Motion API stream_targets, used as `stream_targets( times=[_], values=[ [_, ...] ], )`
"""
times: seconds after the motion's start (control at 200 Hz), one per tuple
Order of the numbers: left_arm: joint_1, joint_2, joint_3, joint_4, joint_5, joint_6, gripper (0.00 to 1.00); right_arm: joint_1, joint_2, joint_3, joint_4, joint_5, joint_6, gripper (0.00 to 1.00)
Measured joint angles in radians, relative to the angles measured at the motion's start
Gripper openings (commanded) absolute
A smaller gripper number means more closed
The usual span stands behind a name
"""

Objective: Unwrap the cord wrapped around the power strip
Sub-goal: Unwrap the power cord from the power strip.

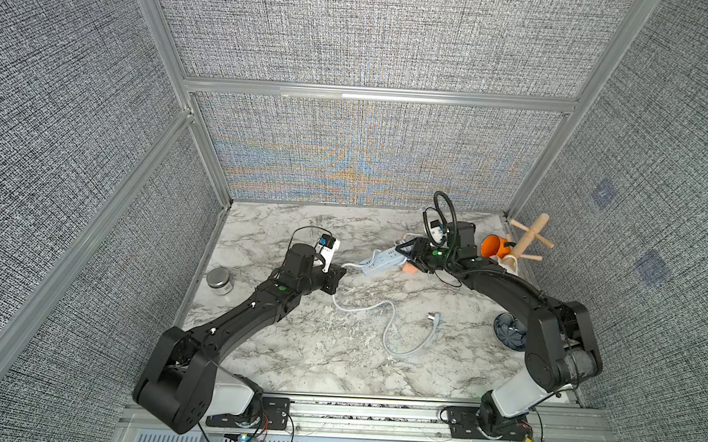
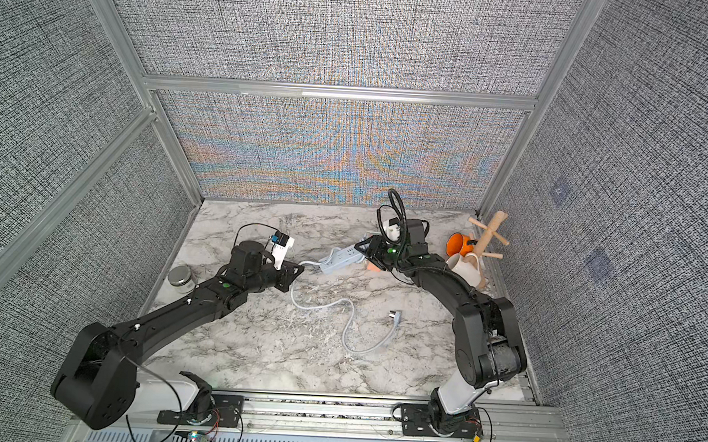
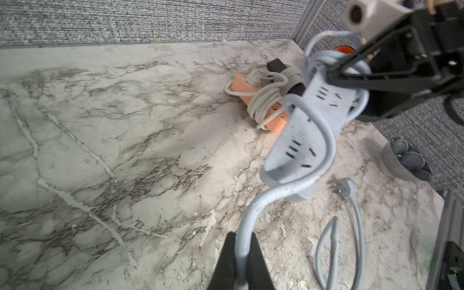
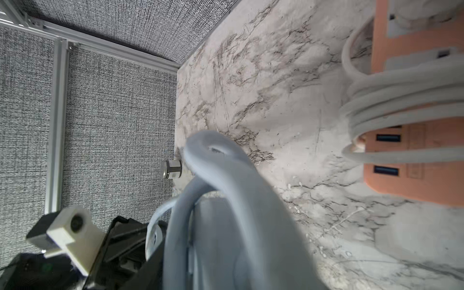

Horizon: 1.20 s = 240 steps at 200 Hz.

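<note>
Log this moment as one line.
left gripper: shut on cord | right gripper: shut on power strip | cord: partly wrapped | plug: on table

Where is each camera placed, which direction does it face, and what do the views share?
Top views: high over the table's near edge, looking down toward the back wall; both arms show, with left gripper and right gripper.
Left wrist: on the left arm, looking along its fingers, shut on the blue cord, toward the blue power strip.
Right wrist: on the right arm, looking past the blue cord toward the jar; the left arm's camera shows.
Shared: both wrist views show the orange power strip.
</note>
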Motion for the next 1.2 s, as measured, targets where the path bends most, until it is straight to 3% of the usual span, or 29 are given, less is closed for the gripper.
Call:
stream_targets(
  times=[0.21, 0.365, 0.51, 0.636, 0.966, 1.201],
  values=[
    [0.007, 0.154, 0.082, 0.003, -0.047, -0.069, 0.0, -0.014, -0.024, 0.015, -0.13, -0.028, -0.138, 0.0],
    [0.008, 0.263, 0.129, -0.013, -0.096, -0.083, 0.0, -0.018, -0.053, 0.038, -0.195, -0.124, -0.215, 0.0],
    [0.006, 0.292, 0.122, -0.017, -0.073, -0.074, 0.0, -0.018, -0.08, 0.071, -0.194, -0.202, -0.217, 0.0],
    [-0.002, 0.294, 0.122, -0.031, -0.032, -0.03, 0.0, -0.018, -0.082, 0.084, -0.132, -0.233, -0.143, 0.0],
    [-0.087, 0.166, 0.113, -0.157, 0.187, 0.204, 0.0, 0.007, -0.043, 0.144, 0.008, -0.021, 0.021, 0.0],
    [-0.085, 0.063, 0.095, -0.155, 0.373, 0.249, 0.0, 0.021, 0.039, 0.179, -0.011, 0.084, 0.045, 0.0]
  ],
)
